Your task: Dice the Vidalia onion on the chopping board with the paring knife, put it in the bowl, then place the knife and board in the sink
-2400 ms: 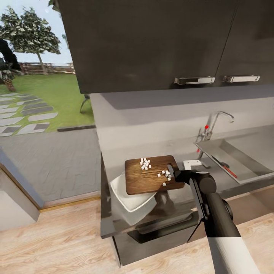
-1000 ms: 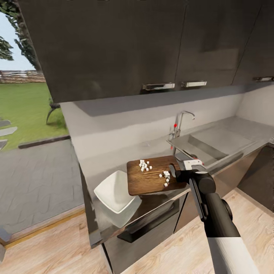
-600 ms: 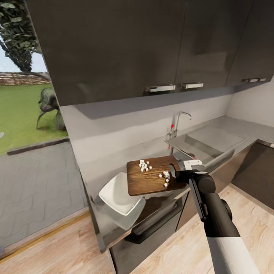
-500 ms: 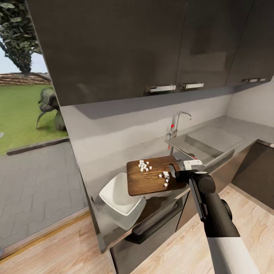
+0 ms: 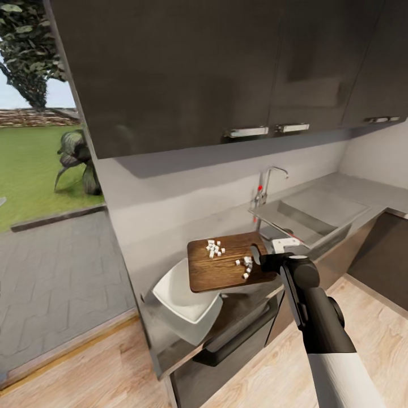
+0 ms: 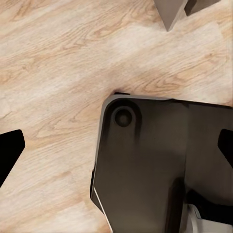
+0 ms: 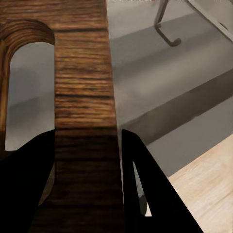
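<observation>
The right claw (image 5: 262,259) is clamped on the slot-handle end of the chopping board (image 5: 224,262), held level above the tabletop (image 5: 170,345). Diced onion (image 5: 215,247) sits on the board just beyond the claw. The bowl (image 5: 184,300) lies below the board's far end — the sink (image 5: 317,218) off to the claw's other side. The left claw (image 6: 116,155) hangs spread wide over the wooden floor (image 6: 58,63).

Dark wall cabinets (image 5: 226,68), lawn (image 5: 34,164), perhaps an oven (image 5: 238,334).

Dark-brown grained chopping board (image 5: 224,266), white diced onion (image 5: 215,247), seemingly white bowl (image 5: 184,300).
</observation>
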{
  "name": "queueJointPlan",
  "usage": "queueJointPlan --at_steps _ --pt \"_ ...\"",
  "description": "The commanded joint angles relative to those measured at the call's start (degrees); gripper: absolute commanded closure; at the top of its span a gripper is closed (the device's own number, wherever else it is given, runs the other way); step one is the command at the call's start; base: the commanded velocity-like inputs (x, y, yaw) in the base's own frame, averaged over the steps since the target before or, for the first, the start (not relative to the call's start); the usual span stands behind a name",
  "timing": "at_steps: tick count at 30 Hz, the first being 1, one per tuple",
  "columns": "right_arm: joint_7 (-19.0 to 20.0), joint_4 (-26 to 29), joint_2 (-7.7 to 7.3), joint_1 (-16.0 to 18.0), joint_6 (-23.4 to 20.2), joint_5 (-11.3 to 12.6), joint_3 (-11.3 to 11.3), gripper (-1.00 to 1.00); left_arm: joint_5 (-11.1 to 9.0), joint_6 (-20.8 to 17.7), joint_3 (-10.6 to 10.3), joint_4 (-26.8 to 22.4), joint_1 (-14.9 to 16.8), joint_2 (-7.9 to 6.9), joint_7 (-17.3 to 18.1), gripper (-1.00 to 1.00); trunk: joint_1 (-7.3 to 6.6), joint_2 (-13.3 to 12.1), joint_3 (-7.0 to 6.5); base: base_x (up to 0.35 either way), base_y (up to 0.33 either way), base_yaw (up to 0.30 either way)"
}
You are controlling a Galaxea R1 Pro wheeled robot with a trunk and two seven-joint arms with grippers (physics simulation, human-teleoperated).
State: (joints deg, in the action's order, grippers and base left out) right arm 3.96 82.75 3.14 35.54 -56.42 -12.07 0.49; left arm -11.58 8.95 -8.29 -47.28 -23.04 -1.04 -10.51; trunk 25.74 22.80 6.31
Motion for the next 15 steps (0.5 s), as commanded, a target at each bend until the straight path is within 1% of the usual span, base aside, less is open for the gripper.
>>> queueJointPlan --at_steps 1,13,15 --pt "0.40 0.05 0.02 0.06 -0.27 -0.67 0.02 1.00 -0.55 0.19 -0.41 0.00 0.01 -0.10 -0.48 -1.00 0.04 0.12 0.11 0.031 0.086 0.000" --pt "0.36 -0.09 0.02 0.06 -0.27 -0.67 0.04 1.00 -0.55 0.19 -0.41 0.09 0.01 -0.10 -0.51 -1.00 0.04 0.12 0.11 0.003 0.007 0.000" --pt "0.79 -0.76 0.68 -0.03 0.08 -0.42 0.15 1.00 -0.55 0.19 -0.50 0.74 0.05 0.46 -0.51 -1.00 0.04 0.12 0.11 0.000 0.000 0.000"
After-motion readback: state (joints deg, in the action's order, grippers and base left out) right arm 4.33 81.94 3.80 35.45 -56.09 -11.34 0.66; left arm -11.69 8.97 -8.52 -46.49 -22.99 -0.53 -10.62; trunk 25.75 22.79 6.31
